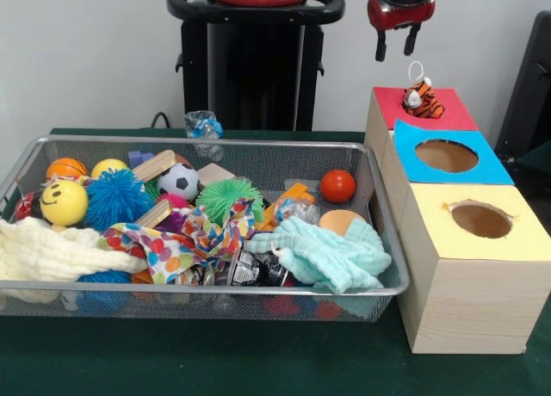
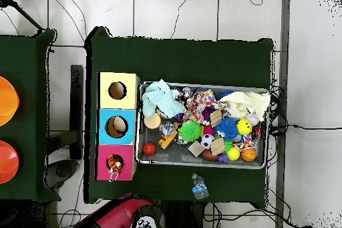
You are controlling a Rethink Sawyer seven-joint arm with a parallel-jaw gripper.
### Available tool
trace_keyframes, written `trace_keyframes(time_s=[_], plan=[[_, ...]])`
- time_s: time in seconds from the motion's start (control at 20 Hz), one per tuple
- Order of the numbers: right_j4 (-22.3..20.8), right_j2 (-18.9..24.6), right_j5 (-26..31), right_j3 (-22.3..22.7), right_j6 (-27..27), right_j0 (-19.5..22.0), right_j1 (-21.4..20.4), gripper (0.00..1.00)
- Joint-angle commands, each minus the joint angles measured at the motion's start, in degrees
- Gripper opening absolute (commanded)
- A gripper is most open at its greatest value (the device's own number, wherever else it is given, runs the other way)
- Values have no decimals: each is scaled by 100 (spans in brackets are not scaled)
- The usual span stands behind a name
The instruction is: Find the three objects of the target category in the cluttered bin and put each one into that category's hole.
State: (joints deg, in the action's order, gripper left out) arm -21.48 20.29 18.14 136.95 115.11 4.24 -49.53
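The wire mesh bin point(image 1: 215, 288) is full of clutter; it also shows in the overhead view point(image 2: 138, 125). An orange plush with black tiger stripes point(image 1: 423, 99) sits on the red card point(image 1: 452, 114) of the wooden box, over the red-ringed hole. In the overhead view it point(image 2: 115, 166) lies in that hole. My gripper point(image 1: 396, 50) hangs open and empty above the plush, apart from it. A tan-brown plush does not show.
The blue-ringed hole point(image 1: 446, 155) and the yellow-ringed hole point(image 1: 480, 219) lie nearer the camera on the same box. In the bin are a mint cloth point(image 1: 331, 254), a cream cloth point(image 1: 52, 254), spiky balls point(image 1: 116, 198) and a red ball point(image 1: 337, 186). A small bottle point(image 1: 203, 125) lies behind the bin.
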Motion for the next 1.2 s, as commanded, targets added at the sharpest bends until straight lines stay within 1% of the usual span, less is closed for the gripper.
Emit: trace_keyframes(time_s=[0.05, 0.3, 0.45, 0.6, 0.75, 0.95, 1.2], plan=[[-220, 605, 690, -959, -588, 227, -21, 100], [-197, 698, 566, -883, -461, 356, 160, 100], [-199, 744, 693, -913, -487, 369, 138, 100], [-278, 797, 738, -1044, -587, 432, 260, 100], [-398, 888, 814, -1254, -786, 549, 496, 100], [-454, 954, 887, -1354, -821, 608, 588, 100], [-603, 1070, 940, -1509, -892, 752, 855, 100]])
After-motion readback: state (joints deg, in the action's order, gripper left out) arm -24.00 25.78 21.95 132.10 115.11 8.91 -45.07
